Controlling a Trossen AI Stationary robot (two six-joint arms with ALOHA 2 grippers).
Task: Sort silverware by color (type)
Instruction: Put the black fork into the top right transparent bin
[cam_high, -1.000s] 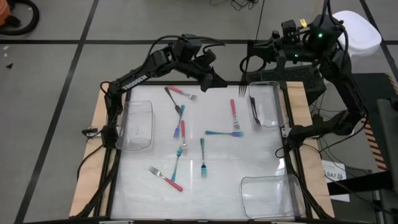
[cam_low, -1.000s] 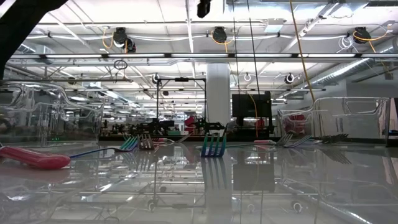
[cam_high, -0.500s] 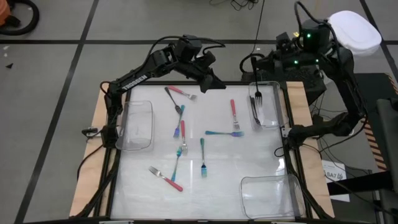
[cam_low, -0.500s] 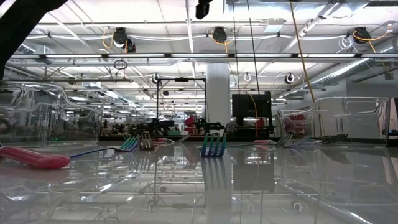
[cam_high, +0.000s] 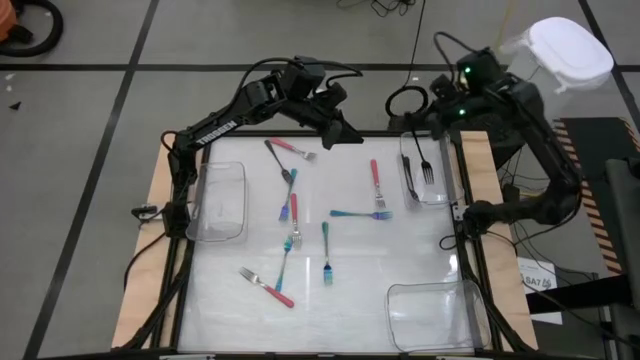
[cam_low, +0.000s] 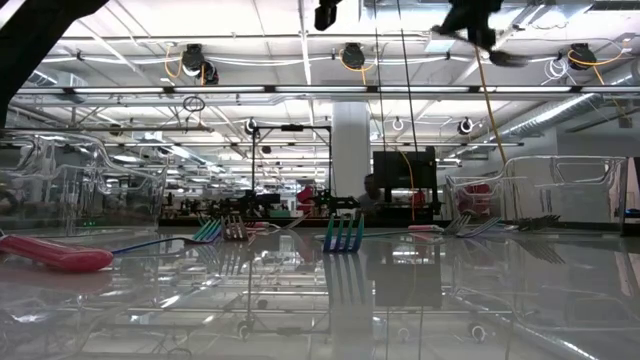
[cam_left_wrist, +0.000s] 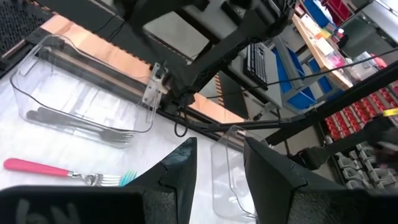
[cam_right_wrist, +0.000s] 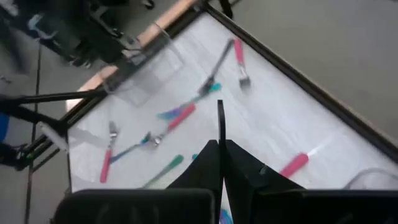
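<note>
My right gripper (cam_high: 418, 128) is shut on a black fork (cam_high: 424, 162) above the clear bin (cam_high: 440, 195) at the table's far right. Another black fork (cam_high: 409, 180) lies in that bin. Pink-handled forks (cam_high: 375, 180) and teal-handled forks (cam_high: 326, 250) lie scattered flat on the white table. In the low view the right gripper (cam_low: 470, 18) shows blurred at the top. My left gripper (cam_high: 350, 135) hovers open over the middle of the far edge, with nothing between its fingers (cam_left_wrist: 180, 174). My right gripper pinches one end of the black fork (cam_right_wrist: 220, 134) between its two shut fingers. The fork runs on forward past the fingertips, along the fingers. It slants down with its tines (cam_high: 428, 177) toward the near side. It hangs clear of the bin and the table.
A clear bin (cam_high: 222, 200) stands at the left edge and a second clear bin (cam_high: 435, 310) at the near right corner. A dark fork (cam_high: 281, 160) lies near the far edge beside a pink one (cam_high: 292, 148). Cables and a stand crowd the floor beyond the far right corner.
My right gripper has moved a little toward the near side and come down, carrying the black fork from over the far edge to above the far right bin. It has tipped further downward, and the fork stayed in its fingers.
</note>
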